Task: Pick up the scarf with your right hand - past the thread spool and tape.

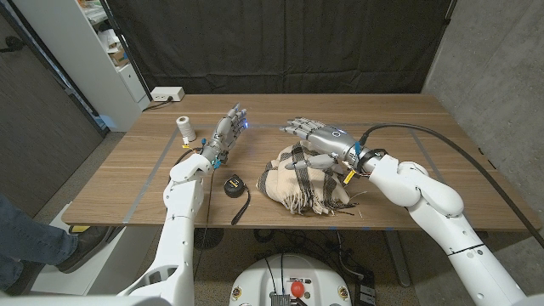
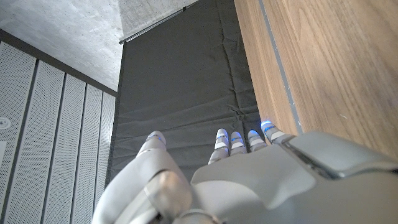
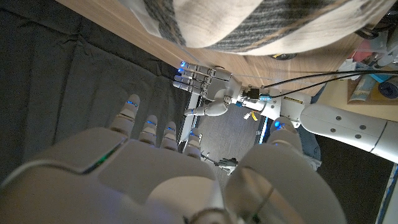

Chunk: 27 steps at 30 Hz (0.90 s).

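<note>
On the wooden table [image 1: 408, 127], the small white thread spool [image 1: 184, 127] stands on the left, and just beside it my left hand [image 1: 228, 132] is raised, fingers straight and slightly apart, holding nothing. Nearer the front edge lies the black-and-yellow tape measure [image 1: 233, 183] — its black strap trailing forward. Right of it the crumpled beige scarf with dark stripes and fringe [image 1: 306, 183] sits mid-table, and my right hand [image 1: 319, 136] hovers over its far side — fingers spread, gripping nothing.

Scarf [image 1: 302, 180] — cream, dark-striped, bunched on table.
</note>
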Available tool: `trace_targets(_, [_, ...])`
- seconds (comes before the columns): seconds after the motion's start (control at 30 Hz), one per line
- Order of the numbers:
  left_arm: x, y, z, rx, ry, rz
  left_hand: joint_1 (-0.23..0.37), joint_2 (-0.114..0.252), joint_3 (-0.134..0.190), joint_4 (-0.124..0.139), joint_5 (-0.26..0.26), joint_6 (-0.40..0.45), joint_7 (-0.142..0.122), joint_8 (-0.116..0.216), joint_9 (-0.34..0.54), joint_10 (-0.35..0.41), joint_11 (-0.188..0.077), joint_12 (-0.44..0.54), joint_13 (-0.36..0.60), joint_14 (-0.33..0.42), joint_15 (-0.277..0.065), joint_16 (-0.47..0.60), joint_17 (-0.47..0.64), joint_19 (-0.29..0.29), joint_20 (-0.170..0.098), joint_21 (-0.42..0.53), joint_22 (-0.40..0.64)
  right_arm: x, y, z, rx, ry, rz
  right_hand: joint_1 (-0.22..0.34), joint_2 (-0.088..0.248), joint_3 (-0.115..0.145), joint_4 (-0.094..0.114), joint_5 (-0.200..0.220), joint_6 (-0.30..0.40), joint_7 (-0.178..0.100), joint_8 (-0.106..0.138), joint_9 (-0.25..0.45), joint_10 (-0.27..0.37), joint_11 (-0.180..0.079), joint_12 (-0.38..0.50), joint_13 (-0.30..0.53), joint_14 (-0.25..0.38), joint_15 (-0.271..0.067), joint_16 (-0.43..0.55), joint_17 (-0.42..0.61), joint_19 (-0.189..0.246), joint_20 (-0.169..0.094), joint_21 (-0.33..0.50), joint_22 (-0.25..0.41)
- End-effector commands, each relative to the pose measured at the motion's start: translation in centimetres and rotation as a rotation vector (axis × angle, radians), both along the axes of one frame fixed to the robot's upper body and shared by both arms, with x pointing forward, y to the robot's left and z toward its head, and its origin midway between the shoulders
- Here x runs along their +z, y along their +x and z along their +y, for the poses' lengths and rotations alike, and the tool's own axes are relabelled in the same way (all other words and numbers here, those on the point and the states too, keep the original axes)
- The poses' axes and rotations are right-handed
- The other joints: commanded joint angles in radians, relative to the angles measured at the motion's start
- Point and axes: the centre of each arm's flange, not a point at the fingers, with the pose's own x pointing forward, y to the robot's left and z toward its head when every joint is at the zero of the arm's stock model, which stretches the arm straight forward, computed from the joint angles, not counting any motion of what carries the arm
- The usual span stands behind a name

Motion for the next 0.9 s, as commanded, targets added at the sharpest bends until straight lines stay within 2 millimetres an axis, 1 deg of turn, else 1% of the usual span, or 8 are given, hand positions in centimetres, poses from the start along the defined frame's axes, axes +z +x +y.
trace_targets(0.03, [0.1, 0.1, 0.2, -0.001, -0.001, 0.001, -0.002, 0.007, 0.002, -0.004, -0.005, -0.003, -0.002, -0.003, 0.002, 0.0, 0.0, -0.003, 0.003, -0.001, 0.005, 0.002, 0.003, -0.137, 0.009, -0.007, 0.004, -0.1, 0.2, 0.5, -0.036, -0.034, 0.022, 0.009, 0.007, -0.013, 0.0, 0.005, -0.058, 0.018, -0.001, 0.001, -0.019, 0.013, 0.004, 0.002, -0.001, 0.007, 0.011, -0.001, 0.025, 0.002, 0.012, 0.005])
trace_targets(0.17, [0.1, 0.1, 0.2, -0.003, 0.005, -0.003, -0.002, 0.007, 0.002, -0.004, -0.005, -0.009, -0.004, -0.005, 0.002, 0.0, 0.0, -0.003, 0.003, -0.001, 0.005, 0.002, 0.003, -0.137, 0.011, -0.008, 0.004, -0.2, 0.1, 0.6, -0.045, -0.042, 0.024, 0.01, 0.007, -0.017, 0.001, 0.006, -0.07, 0.021, 0.002, 0.001, -0.03, 0.021, 0.002, 0.002, -0.007, 0.011, 0.009, -0.001, 0.034, 0.002, 0.014, 0.005])
trace_targets(0.3, [0.1, 0.1, 0.2, -0.004, 0.006, -0.002, -0.002, 0.007, 0.002, -0.005, -0.005, -0.01, -0.005, -0.006, 0.002, 0.0, 0.0, -0.003, 0.003, -0.001, 0.005, 0.002, 0.003, -0.136, 0.012, -0.009, 0.004, -0.3, 0.2, 0.7, -0.057, -0.051, 0.036, 0.01, 0.007, -0.019, 0.001, 0.006, -0.072, 0.02, 0.004, 0.001, -0.035, 0.022, 0.001, 0.002, -0.011, 0.012, 0.008, -0.001, 0.038, 0.002, 0.014, 0.005])
trace_targets(0.4, [0.0, 0.1, 0.3, -0.002, 0.004, 0.0, -0.002, 0.008, 0.001, -0.005, -0.005, -0.01, -0.002, -0.006, 0.002, -0.001, 0.001, -0.004, 0.003, -0.002, 0.005, 0.002, 0.003, -0.136, 0.013, -0.011, 0.004, -0.5, 0.3, 0.8, -0.062, -0.051, 0.053, 0.01, 0.007, -0.024, 0.001, 0.006, -0.074, 0.019, 0.008, 0.001, -0.058, 0.023, -0.003, 0.002, -0.019, 0.014, 0.006, -0.001, 0.046, 0.003, 0.016, 0.005])
trace_targets(0.5, [0.0, 0.1, 0.2, -0.004, 0.004, 0.002, -0.003, 0.008, 0.001, -0.006, -0.005, -0.011, -0.001, -0.006, 0.002, -0.001, -0.001, -0.004, 0.003, -0.002, 0.005, 0.002, 0.003, -0.136, 0.013, -0.012, 0.004, -0.6, 0.4, 0.9, -0.065, -0.056, 0.054, 0.008, 0.006, -0.033, 0.003, 0.005, -0.109, 0.035, 0.003, 0.001, -0.065, 0.023, 0.001, 0.001, -0.021, 0.015, 0.008, -0.001, 0.056, 0.003, 0.016, 0.005])
trace_targets(0.63, [0.0, 0.1, 0.3, -0.004, 0.001, 0.0, -0.003, 0.008, 0.001, -0.006, -0.005, -0.009, 0.0, -0.006, 0.002, 0.0, -0.001, -0.004, 0.003, -0.001, 0.005, 0.002, 0.003, -0.134, 0.013, -0.013, 0.004, -0.7, 0.5, 0.9, -0.071, -0.058, 0.06, 0.006, 0.005, -0.036, 0.004, 0.005, -0.118, 0.04, 0.003, 0.001, -0.07, 0.026, 0.001, 0.001, -0.022, 0.015, 0.008, -0.001, 0.06, 0.003, 0.017, 0.005])
trace_targets(0.77, [0.0, 0.1, 0.6, 0.004, 0.001, 0.001, -0.003, 0.008, 0.001, -0.006, -0.005, -0.008, -0.001, -0.005, 0.002, -0.002, -0.001, -0.004, 0.003, 0.0, 0.005, 0.002, 0.003, -0.134, 0.013, -0.014, 0.004, -1.0, 0.8, 1.1, -0.087, -0.074, 0.057, 0.004, 0.004, -0.039, 0.005, 0.004, -0.12, 0.039, 0.005, 0.001, -0.075, 0.026, 0.001, 0.001, -0.027, 0.017, 0.007, -0.001, 0.063, 0.004, 0.017, 0.005])
trace_targets(0.9, [0.0, 0.1, 0.7, 0.004, -0.003, -0.001, -0.003, 0.009, 0.001, -0.007, -0.005, -0.008, -0.001, -0.005, 0.002, -0.001, 0.0, -0.004, 0.003, -0.001, 0.005, 0.002, 0.003, -0.134, 0.014, -0.015, 0.005, -1.2, 1.0, 1.2, -0.09, -0.083, 0.062, 0.002, 0.005, -0.046, 0.007, 0.004, -0.105, 0.035, 0.015, 0.001, -0.074, 0.028, 0.005, 0.001, -0.025, 0.019, 0.01, -0.001, 0.069, 0.004, 0.016, 0.005])
